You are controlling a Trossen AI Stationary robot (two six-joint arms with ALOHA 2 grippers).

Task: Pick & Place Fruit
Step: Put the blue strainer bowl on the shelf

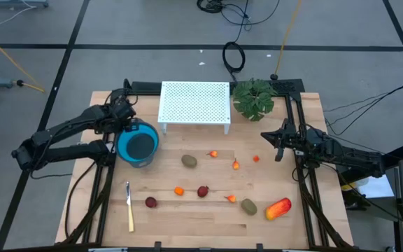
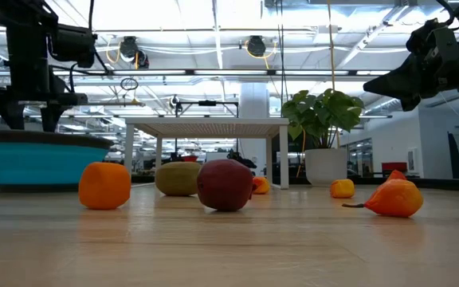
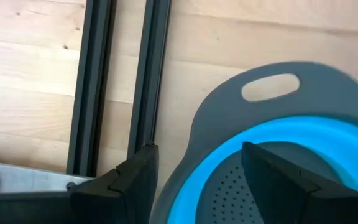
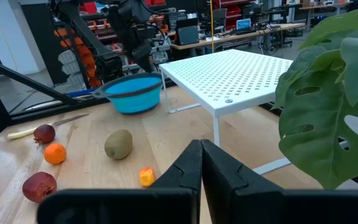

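Observation:
The fruit lies scattered on the wooden table: an oblong red-orange-yellow piece, two olive-brown ovals, dark red balls, and small orange pieces. A blue collapsible bowl with a grey rim stands at the table's left. My left gripper is open at the bowl's far-left rim, one finger over the inside and one outside. My right gripper is shut and empty, hovering above the table's right side.
A white perforated rack stands at the far middle, with a leafy potted plant to its right. A cream-yellow knife lies near the left front. Black frame rails run along both sides. Bare wood lies between the fruit pieces.

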